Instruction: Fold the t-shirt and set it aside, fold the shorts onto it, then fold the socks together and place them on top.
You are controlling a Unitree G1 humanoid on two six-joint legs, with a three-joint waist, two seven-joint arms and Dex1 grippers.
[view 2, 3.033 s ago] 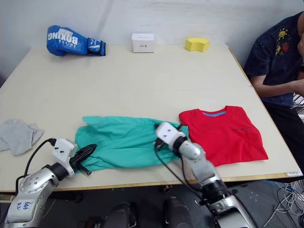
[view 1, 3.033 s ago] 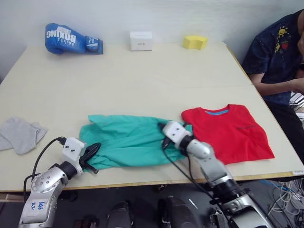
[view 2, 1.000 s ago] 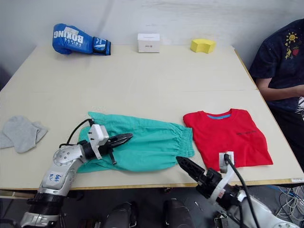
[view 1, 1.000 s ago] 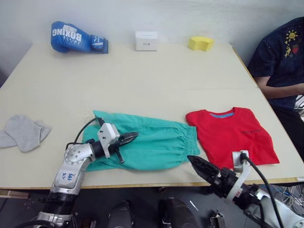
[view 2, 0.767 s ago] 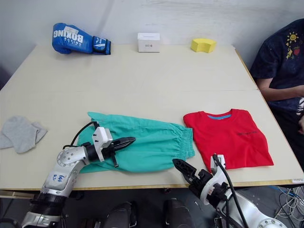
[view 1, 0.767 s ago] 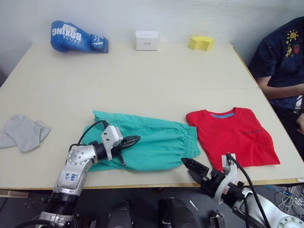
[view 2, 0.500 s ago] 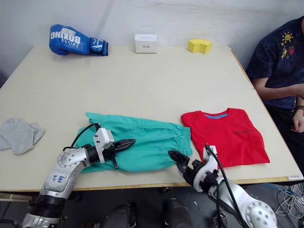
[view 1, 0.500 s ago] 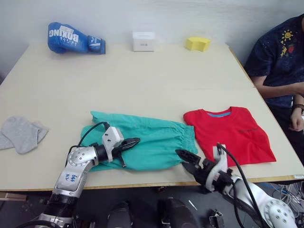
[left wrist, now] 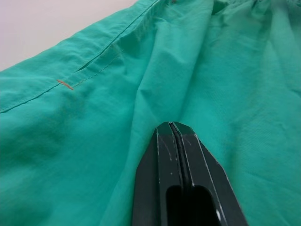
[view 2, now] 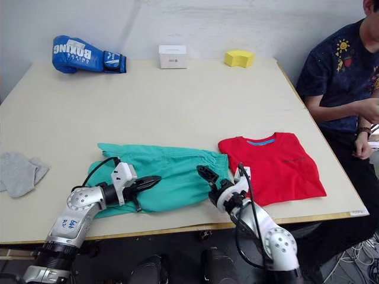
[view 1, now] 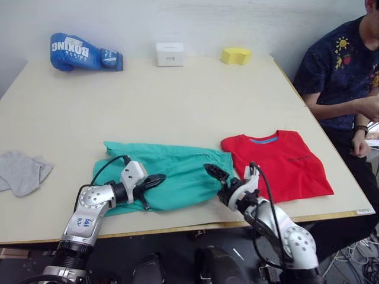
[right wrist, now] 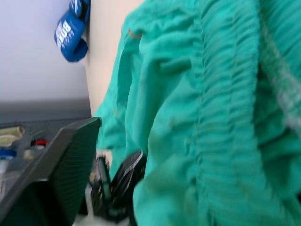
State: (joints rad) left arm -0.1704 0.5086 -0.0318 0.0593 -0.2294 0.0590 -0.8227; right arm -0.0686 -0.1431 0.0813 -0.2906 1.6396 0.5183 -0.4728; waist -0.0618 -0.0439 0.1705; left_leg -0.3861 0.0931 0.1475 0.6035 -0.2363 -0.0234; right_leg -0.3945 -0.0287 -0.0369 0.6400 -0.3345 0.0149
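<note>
The teal shorts [view 1: 172, 171] lie spread near the table's front edge, waistband to the right. My left gripper [view 1: 155, 179] is shut, its fingertips [left wrist: 173, 126] low over the shorts' left half with no cloth pinched. My right gripper [view 1: 214, 173] is open at the gathered waistband [right wrist: 221, 117], with one finger [right wrist: 61, 165] standing beside the cloth. The red t-shirt [view 1: 278, 163] lies folded flat to the right of the shorts. The grey socks [view 1: 21, 171] lie at the table's left edge.
At the table's back stand a blue boxing glove [view 1: 83, 52], a small white box [view 1: 169, 54] and a yellow sponge [view 1: 235, 55]. A person [view 1: 337, 71] sits at the right side. The table's front edge [view 1: 177, 228] runs just below both grippers.
My right gripper has opened and shifted a little at the shorts' waistband. My left gripper has stayed shut over the shorts. The camera has shifted a little.
</note>
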